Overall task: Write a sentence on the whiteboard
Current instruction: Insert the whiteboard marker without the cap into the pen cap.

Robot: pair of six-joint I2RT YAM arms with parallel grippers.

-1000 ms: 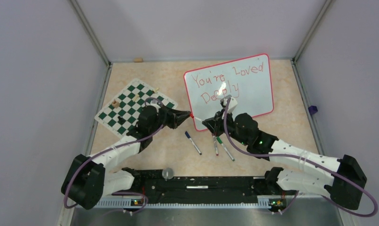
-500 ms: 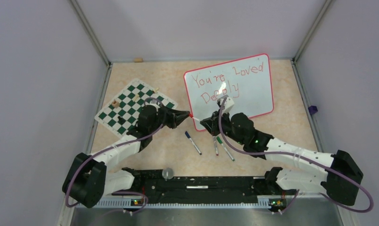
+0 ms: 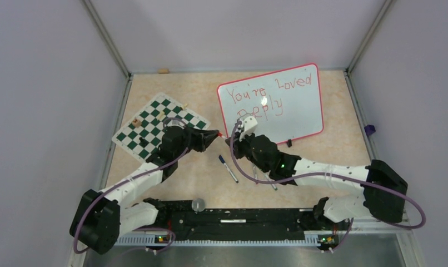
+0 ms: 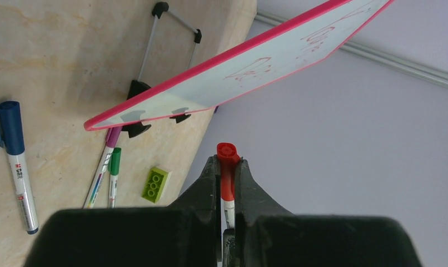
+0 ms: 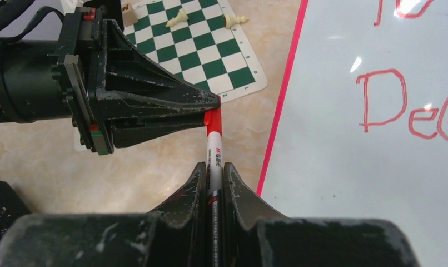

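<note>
The left gripper (image 5: pixel 215 105) and right gripper (image 5: pixel 213 167) are both clamping one red marker (image 5: pixel 215 151) between them, just off the whiteboard's near-left corner. The left is pinching its red cap and the right is gripping its white barrel. The whiteboard (image 3: pixel 299 114) is standing tilted on its black feet at the far right of the table (image 3: pixel 333 153), showing "You're Loved Deeply" in red, with the chess mat (image 3: pixel 149 130) lying to its left.
</note>
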